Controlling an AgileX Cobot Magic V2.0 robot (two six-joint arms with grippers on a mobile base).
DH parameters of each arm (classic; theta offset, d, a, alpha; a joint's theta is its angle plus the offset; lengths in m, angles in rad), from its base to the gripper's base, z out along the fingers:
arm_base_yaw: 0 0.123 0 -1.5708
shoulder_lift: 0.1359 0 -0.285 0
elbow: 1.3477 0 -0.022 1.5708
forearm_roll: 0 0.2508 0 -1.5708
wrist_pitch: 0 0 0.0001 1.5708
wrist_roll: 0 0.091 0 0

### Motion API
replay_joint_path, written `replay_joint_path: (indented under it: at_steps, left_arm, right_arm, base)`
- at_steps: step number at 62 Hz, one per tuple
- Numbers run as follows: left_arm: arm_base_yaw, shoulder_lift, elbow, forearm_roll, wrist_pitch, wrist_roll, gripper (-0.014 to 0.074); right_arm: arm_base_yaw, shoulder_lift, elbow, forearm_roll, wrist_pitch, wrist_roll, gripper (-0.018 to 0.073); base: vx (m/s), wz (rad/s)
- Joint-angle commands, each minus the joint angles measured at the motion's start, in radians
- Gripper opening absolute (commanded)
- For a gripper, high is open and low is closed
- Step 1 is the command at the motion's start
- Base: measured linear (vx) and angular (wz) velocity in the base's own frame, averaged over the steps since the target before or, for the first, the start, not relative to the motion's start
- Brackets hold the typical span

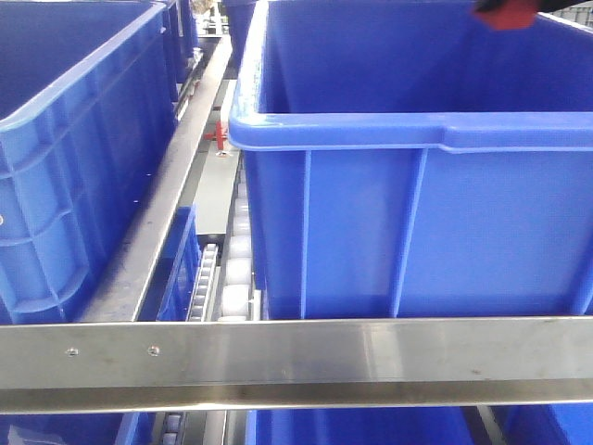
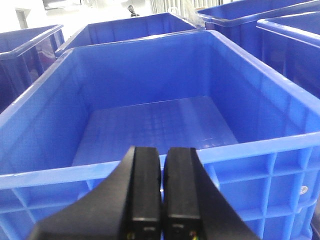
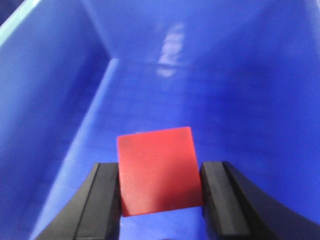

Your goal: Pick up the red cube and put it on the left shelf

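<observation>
Inside a blue crate (image 3: 240,75) the right gripper (image 3: 160,195) is gripping the red cube (image 3: 157,170), black fingers (image 3: 105,200) pressing on both side faces, cube hanging above the crate floor, not touching it as far as the blurred right wrist view is showing. Crate's left wall and floor are running away behind the cube, a pale glare smear is sitting on the far wall. In the front view a red and black scrap (image 1: 505,14) is peeking in at the top edge over the big right-hand crate (image 1: 417,222); probably the cube and gripper but too cropped to tell. That crate is sitting on the right side of the shelf (image 1: 296,362), whose flat silver front rail with two screws is crossing the lower frame, white rollers (image 1: 236,278) showing just left of the crate, a second blue crate (image 1: 65,176) standing at far left across a steel divider, more blue crates lying on the tier below. Left gripper (image 2: 162,195) is hovering just before the near rim of another blue crate (image 2: 150,115), its black fingers (image 2: 145,190) sitting pressed together with only a thin seam between, nothing in them. More blue crates are standing around that one, left, right and behind.
</observation>
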Motion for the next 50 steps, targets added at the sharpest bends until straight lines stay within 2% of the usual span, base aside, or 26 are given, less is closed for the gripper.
replay_joint_path:
  at_steps: [1, 5, 8, 22, 29, 32, 44, 46, 50]
  left_arm:
    - [-0.001, 0.008, 0.022, -0.01, -0.081, 0.001, 0.0106]
    - [-0.001, 0.008, 0.022, -0.01, -0.081, 0.001, 0.0106]
    - [-0.001, 0.008, 0.022, -0.01, -0.081, 0.001, 0.0106]
    - [-0.001, 0.008, 0.022, -0.01, -0.081, 0.001, 0.0106]
    - [-0.001, 0.008, 0.022, -0.01, -0.081, 0.001, 0.0106]
    - [-0.001, 0.008, 0.022, -0.01, -0.081, 0.001, 0.0106]
    - [-0.001, 0.008, 0.022, -0.01, -0.081, 0.001, 0.0106]
    - [-0.001, 0.008, 0.022, -0.01, -0.081, 0.001, 0.0106]
    - [-0.001, 0.008, 0.022, -0.01, -0.081, 0.001, 0.0106]
  right_arm:
    - [0.017, -0.005, -0.051, -0.012, -0.1, -0.004, 0.0361]
    - [0.03, 0.006, -0.051, -0.012, -0.126, -0.004, 0.0517]
    - [0.031, 0.013, -0.051, -0.012, -0.134, -0.004, 0.0561]
    - [0.031, 0.017, -0.05, -0.012, -0.124, -0.004, 0.0519]
    - [0.031, 0.005, -0.047, -0.012, -0.106, -0.004, 0.0454]
    - [0.031, -0.009, -0.041, -0.012, -0.104, -0.004, 0.0398]
    - [0.03, -0.139, 0.042, -0.012, -0.106, -0.004, 0.0038]
    - [0.03, -0.173, 0.066, -0.012, -0.112, -0.004, 0.0066]
    - [0.03, -0.238, 0.108, -0.012, -0.12, -0.004, 0.0062]
  base:
    - [0.0, 0.0]
    - [0.0, 0.0]
    - [0.0, 0.0]
    - [0.0, 0.0]
    - [0.0, 0.0]
    - [0.0, 0.0]
    - [0.0, 0.0]
    - [0.0, 0.0]
    - [0.0, 0.0]
